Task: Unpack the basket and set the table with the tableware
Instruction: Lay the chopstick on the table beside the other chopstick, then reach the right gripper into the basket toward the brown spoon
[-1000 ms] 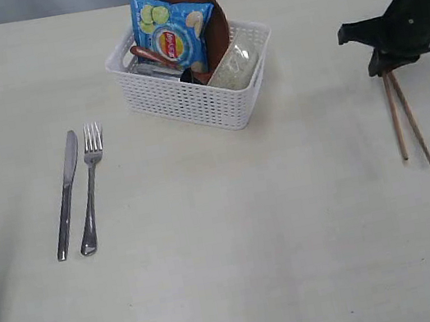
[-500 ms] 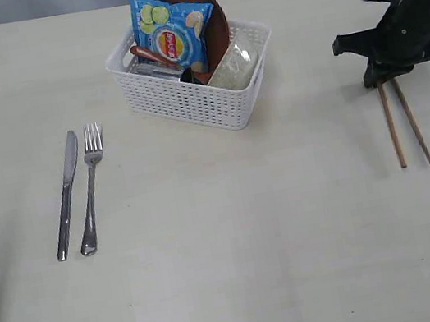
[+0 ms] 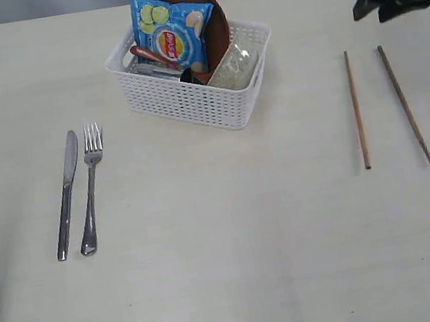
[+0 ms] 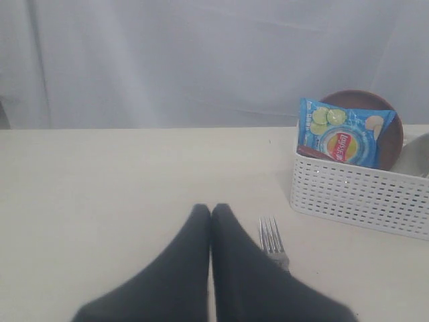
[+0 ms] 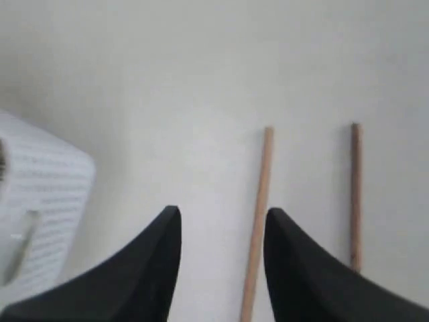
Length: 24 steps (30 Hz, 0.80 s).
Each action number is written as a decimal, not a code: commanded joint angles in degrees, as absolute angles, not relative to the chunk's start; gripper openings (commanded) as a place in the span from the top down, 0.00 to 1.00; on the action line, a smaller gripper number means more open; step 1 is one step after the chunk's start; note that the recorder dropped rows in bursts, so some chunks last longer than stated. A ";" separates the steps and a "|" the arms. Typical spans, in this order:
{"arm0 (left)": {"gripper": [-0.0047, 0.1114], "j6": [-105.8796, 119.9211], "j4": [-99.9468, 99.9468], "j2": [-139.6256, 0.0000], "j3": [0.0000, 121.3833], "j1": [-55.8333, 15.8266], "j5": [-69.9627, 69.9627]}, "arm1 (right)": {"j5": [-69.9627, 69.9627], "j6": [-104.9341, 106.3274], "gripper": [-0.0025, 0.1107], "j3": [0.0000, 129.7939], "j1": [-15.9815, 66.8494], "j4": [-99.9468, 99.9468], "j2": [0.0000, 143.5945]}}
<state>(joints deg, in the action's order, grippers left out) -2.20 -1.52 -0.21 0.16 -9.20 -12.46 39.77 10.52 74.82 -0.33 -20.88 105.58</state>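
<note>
Here | exterior: knife (image 3: 66, 197) beside fork (image 3: 90, 195) | left wrist: fork only (knife hidden)

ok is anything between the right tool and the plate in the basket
Yes: the blue chip bag leans on the plate inside the basket, covering most of its face. Only the plate's top and one edge are exposed to the right tool.

Pale table (image 3: 236, 282). Knife (image 3: 66, 195), fork (image 3: 91, 189) side by side on left. Basket (image 3: 191, 97) toward back, middle. Two chopsticks (image 3: 357, 109) on right, apart, not touching.
</note>
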 commanded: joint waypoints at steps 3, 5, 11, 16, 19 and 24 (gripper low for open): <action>0.96 -2.18 -1.74 0.00 0.00 -9.26 -12.10 | 43.77 36.48 0.63 78.89 5.04 -42.44 98.19; 0.96 -2.18 -1.74 0.00 0.00 -9.26 -12.10 | 43.37 40.60 0.63 80.14 9.13 -43.93 97.71; 0.96 -2.18 -1.74 0.00 0.00 -9.26 -12.10 | 40.59 41.13 0.63 84.70 19.71 -41.06 101.39; 0.96 -2.18 -1.74 0.00 0.00 -9.26 -12.10 | 41.31 41.03 0.63 91.80 23.49 -37.83 109.07; 0.96 -2.18 -1.74 0.00 0.00 -9.26 -12.10 | 43.28 41.00 0.63 96.91 24.43 -36.94 114.30; 0.96 -2.18 -1.74 0.00 0.00 -9.26 -12.10 | 47.24 40.49 0.63 105.38 25.39 -36.93 123.29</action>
<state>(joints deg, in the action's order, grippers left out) -2.20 -1.52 -0.21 0.16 -9.20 -12.46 45.20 40.58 101.74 25.00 -37.47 119.56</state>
